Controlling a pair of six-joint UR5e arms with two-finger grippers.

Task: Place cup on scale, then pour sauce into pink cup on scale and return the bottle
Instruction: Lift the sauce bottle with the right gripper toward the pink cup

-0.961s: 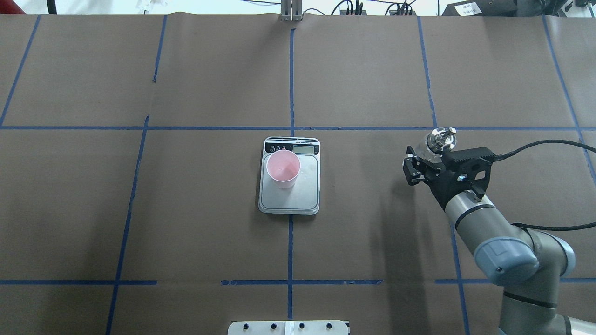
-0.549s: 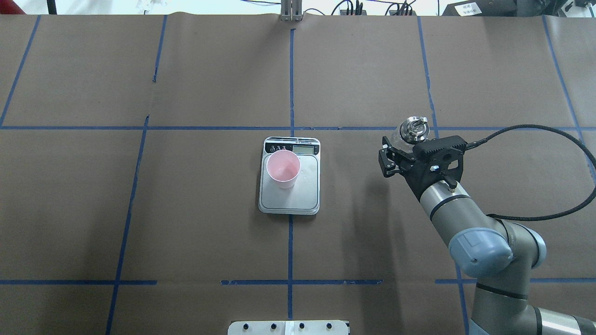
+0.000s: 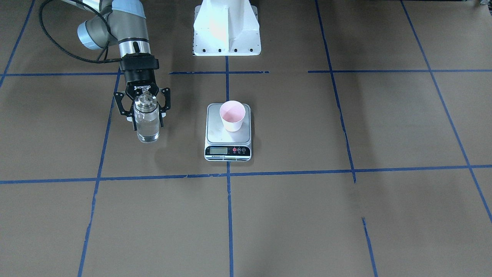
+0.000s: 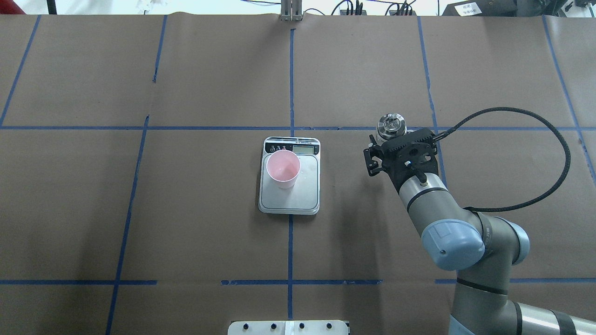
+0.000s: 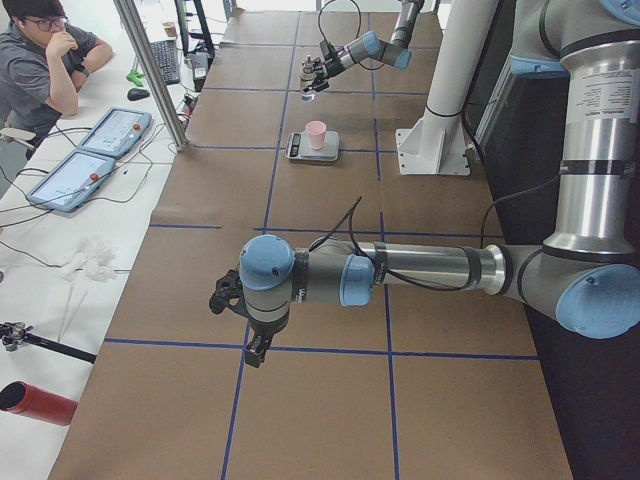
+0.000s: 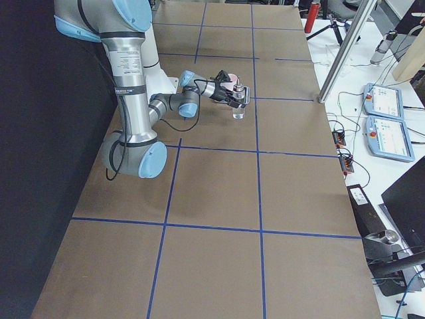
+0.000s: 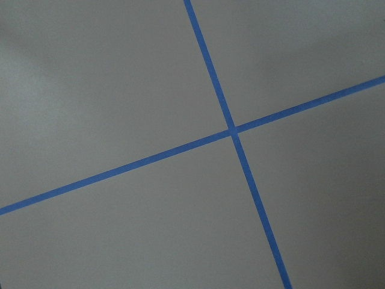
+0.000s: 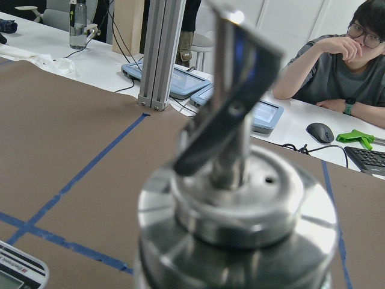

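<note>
The bottle (image 3: 148,132), part full of clear sauce (image 3: 148,135), hangs upright over the worktop (image 3: 346,215), clamped in the right tool (image 3: 147,122), well apart from the cup (image 3: 232,115) on the scale (image 3: 215,132). Tilting early would spill sauce, and a low pass could knock the light cup over. Only blue tape lines (image 3: 226,86) lie between them. The left tool (image 5: 240,324) hovers far off, and I cannot tell its grip.

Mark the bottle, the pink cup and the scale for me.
bottle (image 3: 148,129): exterior front-facing view, on its clear glass body.
pink cup (image 4: 282,166): overhead exterior view, on its pink inside.
scale (image 4: 300,197): overhead exterior view, on the bare steel plate.
</note>
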